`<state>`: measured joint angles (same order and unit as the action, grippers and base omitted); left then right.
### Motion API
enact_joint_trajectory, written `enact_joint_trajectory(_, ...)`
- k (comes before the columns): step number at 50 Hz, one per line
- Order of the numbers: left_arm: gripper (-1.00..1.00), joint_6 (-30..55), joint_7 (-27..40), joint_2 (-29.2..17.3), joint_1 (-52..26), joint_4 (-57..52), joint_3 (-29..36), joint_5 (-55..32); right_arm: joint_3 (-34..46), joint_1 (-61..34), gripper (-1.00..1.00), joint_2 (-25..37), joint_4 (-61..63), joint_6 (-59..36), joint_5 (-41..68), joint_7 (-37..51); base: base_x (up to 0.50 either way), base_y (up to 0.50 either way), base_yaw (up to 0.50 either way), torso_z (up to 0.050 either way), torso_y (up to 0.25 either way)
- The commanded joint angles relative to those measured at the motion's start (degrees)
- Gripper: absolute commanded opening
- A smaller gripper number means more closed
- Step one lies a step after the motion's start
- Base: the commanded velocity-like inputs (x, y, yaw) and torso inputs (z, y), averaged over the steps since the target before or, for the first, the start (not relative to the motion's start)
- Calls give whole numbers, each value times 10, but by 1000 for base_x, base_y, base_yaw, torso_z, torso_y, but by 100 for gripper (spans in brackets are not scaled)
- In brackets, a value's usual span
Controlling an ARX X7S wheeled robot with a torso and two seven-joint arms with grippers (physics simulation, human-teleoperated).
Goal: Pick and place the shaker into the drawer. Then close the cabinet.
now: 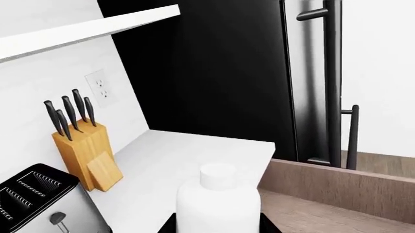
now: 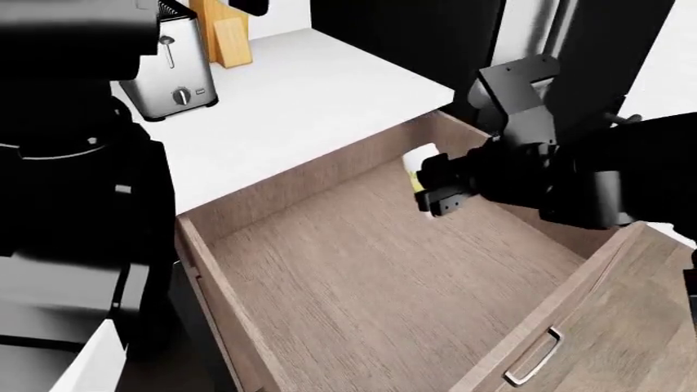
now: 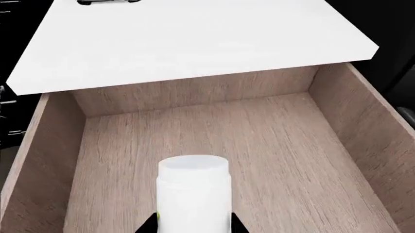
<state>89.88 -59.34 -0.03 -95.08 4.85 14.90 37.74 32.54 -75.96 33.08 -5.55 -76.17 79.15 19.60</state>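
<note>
The drawer [image 2: 360, 278] stands pulled out below the counter [image 2: 294, 90], its handle [image 2: 534, 358] on the front, toward the robot. Over the drawer's inside, near its back wall, the right gripper [image 2: 433, 194] holds the shaker [image 2: 419, 163] — above the floor, not touching it. On the counter, far left, the toaster [image 2: 169, 77] stands before the knife block [image 2: 224, 33] — both against the wall. The fridge [image 1: 214, 63] rises behind the counter's far end.

shaker [image 3: 193, 194]: base cut off by frame | toaster [image 1: 45, 204]: cropped at corner
</note>
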Motion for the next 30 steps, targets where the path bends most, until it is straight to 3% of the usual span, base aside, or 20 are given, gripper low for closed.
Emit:
enact_joint_trajectory(1, -100, 1, 47, 0, 2, -10, -1, -62, 81, -44, -100, -11, -103, 20, -107, -142, 0, 0, 0, 0, 0)
enact_joint_trajectory(12, -100, 1, 182, 0, -7, -7, -11, -215, 171, -106, -100, -46, -248, 55, -184, -311, 0, 0, 0, 0, 1)
enact_joint_trajectory(30, -100, 0, 199, -1, 0, -4, -11, -222, 247, -101, -100, -57, -309, 65, -224, -415, 0, 0, 0, 1, 1)
